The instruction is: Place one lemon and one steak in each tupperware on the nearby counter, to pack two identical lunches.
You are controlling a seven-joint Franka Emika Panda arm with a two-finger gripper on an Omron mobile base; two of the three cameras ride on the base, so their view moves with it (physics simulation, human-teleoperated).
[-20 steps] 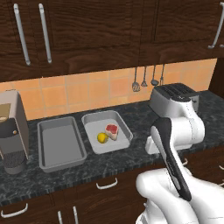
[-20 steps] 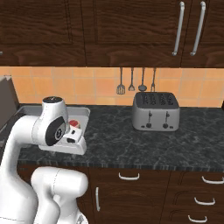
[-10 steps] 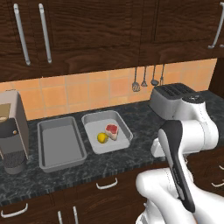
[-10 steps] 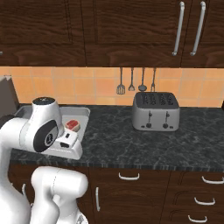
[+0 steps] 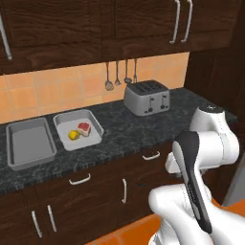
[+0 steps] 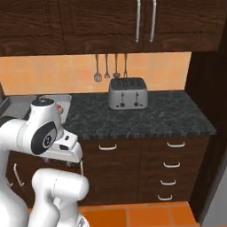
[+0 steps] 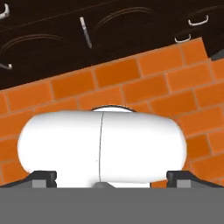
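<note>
Kitchen counter (image 5: 143, 131) of dark speckled stone runs across both base views, with brown drawers below and orange tile behind. The left base view shows the two tupperware trays side by side at the counter's left end: the darker tray (image 5: 29, 143) sits bare, and just beside it the lighter tray (image 5: 79, 129) holds one lemon (image 5: 73, 135) and one steak (image 5: 84, 128), lying close together, perhaps touching. In the right base view the robot's white wrist and hand cover much of that area, so only a corner of the lighter tray (image 6: 64, 101) and a sliver of its neighbour can be made out. A silver toaster (image 6: 128, 93) stands further along the counter, beneath hanging utensils (image 6: 111, 68).

The hand view looks down at orange floor tiles (image 7: 131, 83) and the dark cabinet fronts (image 7: 52, 39), which neither base view shows from this angle. The gripper (image 7: 112, 180) shows its two dark fingertips (image 7: 43, 178) at opposite lower corners of that view, spread as wide as they go, with nothing between them and nothing touched. Both trays, the lemon and the steak lie well apart from the gripper, up on the counter, while the hand faces the floor.
</note>
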